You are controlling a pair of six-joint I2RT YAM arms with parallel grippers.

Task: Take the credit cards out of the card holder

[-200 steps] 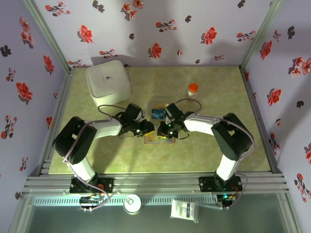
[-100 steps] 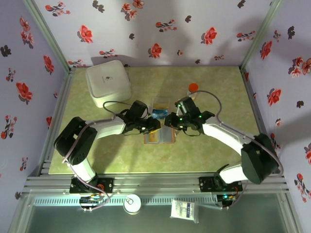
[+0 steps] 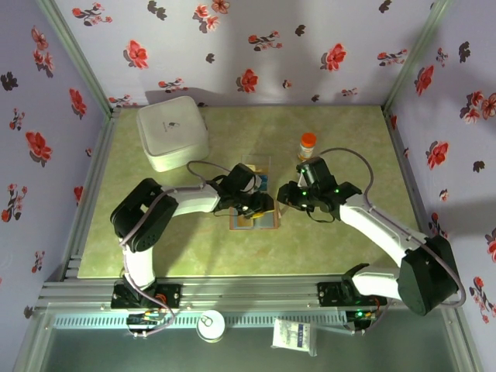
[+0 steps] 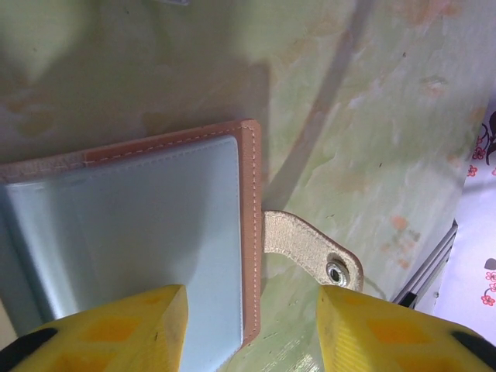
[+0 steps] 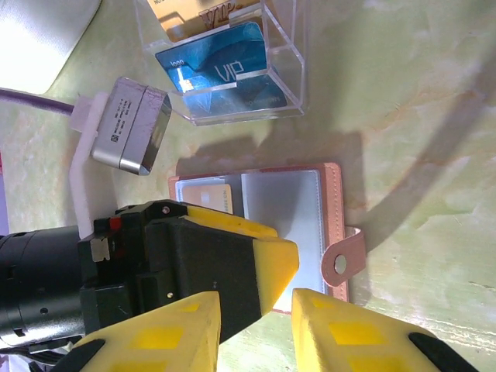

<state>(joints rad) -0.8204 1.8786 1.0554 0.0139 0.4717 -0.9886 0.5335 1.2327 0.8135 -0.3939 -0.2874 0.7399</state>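
1. The wallet (image 3: 254, 220) lies open and flat on the green table (image 3: 356, 139), about midway between the two arms, with its blue-grey pockets facing up.
2. Its tan strap (image 4: 314, 248) with the metal snap sticks out sideways from the stitched edge and rests on the table.
3. The left gripper (image 4: 252, 322) hangs low over the wallet with its yellow fingers (image 4: 116, 329) spread. One is above the pocket and the other is out past the strap, with nothing pinched between them (I can't tell whether the fingertips touch the leather).
4. The right gripper (image 5: 256, 333) is just beside the wallet on the strap side. Its fingers are parted a little and hold nothing.
5. A yellowish card (image 5: 206, 198) sits tucked in the wallet's pocket nearest the left gripper, only partly showing. The pocket next to it looks flat and pale.
6. Just beyond the wallet, on its far side, stands a clear box (image 5: 283, 54). A blue card (image 5: 221, 66) lies inside it.
7. A gold card (image 5: 186, 12) is behind the blue one, cut off at the picture's edge.
8. Farther back, a white tub (image 3: 172, 132) sits in the far left corner, well apart from the wallet.
9. A small bottle (image 3: 308, 144) with an orange cap stands near the right arm's wrist.
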